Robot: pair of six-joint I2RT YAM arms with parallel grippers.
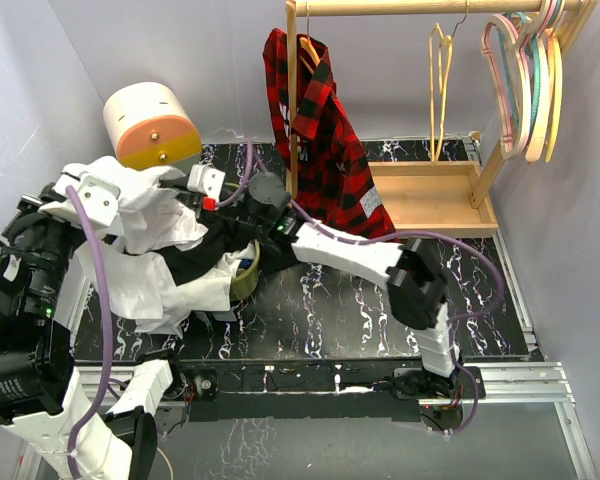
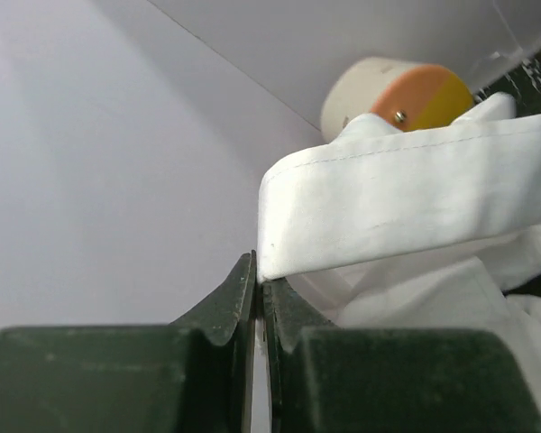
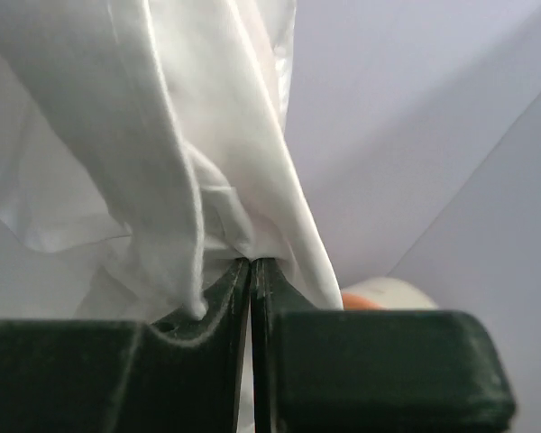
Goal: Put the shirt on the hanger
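Clearly, you are handling something limp and light. The shirt (image 1: 148,222) is thin white cloth with no stiffness of its own. It sits in a bunched heap at the left side of the table (image 1: 380,320), lifted partly clear of it and draped over a black garment (image 1: 208,262).

Expect it to sag, fold and slide wherever it is not held. Only the stitched, doubled parts should give you a firm hold. Your left gripper (image 2: 260,271) has one of these: its fingers are pressed together on the corner of a seamed band, though you cannot tell whether that is collar or cuff. Your right gripper (image 3: 251,263) is also closed, pinching several loose folds of the body cloth. My guess is that this hold is the weaker one, since single layers may creep out under tension.

Take the collar or shoulder seams if you can find them, because the neck opening is what has to spread.

The hanger (image 1: 440,85) hangs by its hook from the wooden rail (image 1: 430,8), well apart from the shirt. A red plaid shirt (image 1: 325,140) hangs between them and the pastel hangers (image 1: 525,85) are further right. Behind the heap stands a cream cylinder (image 1: 150,125) with an orange and yellow face.
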